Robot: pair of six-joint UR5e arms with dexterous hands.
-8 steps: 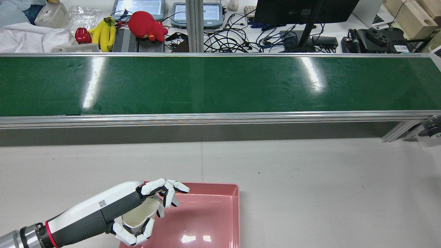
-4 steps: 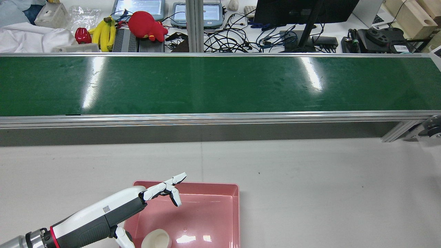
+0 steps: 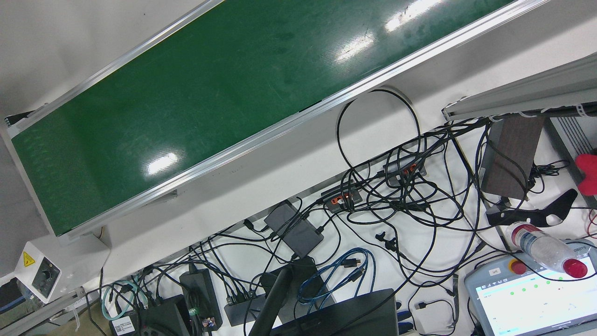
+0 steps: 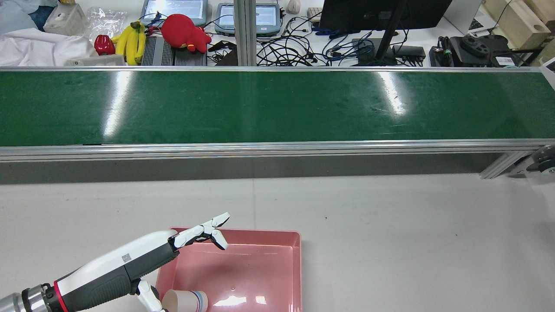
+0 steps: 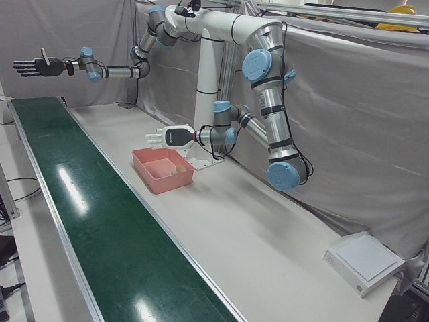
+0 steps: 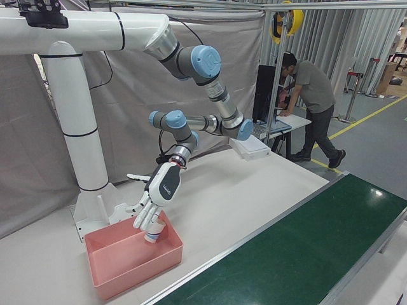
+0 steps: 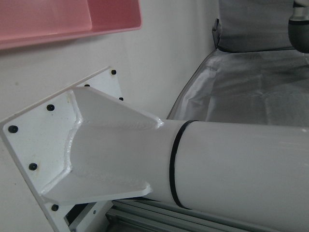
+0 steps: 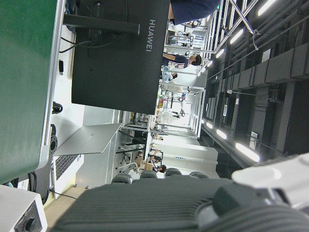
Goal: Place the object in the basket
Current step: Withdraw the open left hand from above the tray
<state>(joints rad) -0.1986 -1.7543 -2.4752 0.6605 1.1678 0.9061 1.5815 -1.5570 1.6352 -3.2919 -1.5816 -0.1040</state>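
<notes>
Pink basket (image 4: 277,260) holds the cup (image 4: 184,300) on its side; left hand (image 4: 201,232) hovers open, empty; placement looks complete. Right hand (image 5: 32,66) open, far off.

Tabletop (image 4: 390,242) bare from the pink basket (image 4: 296,260) to the right edge, open passage there. Conveyor belt (image 4: 277,106) bare along the far edge. Basket walls, the cup (image 4: 184,301) lying inside, and the left hand (image 4: 199,234) above crowd the near left.

Lying bare and matte white, the counter (image 4: 390,242), carrying a shallow pink plastic basket (image 4: 277,277) near its front-left edge, beside a long green conveyor belt (image 4: 277,106).
</notes>
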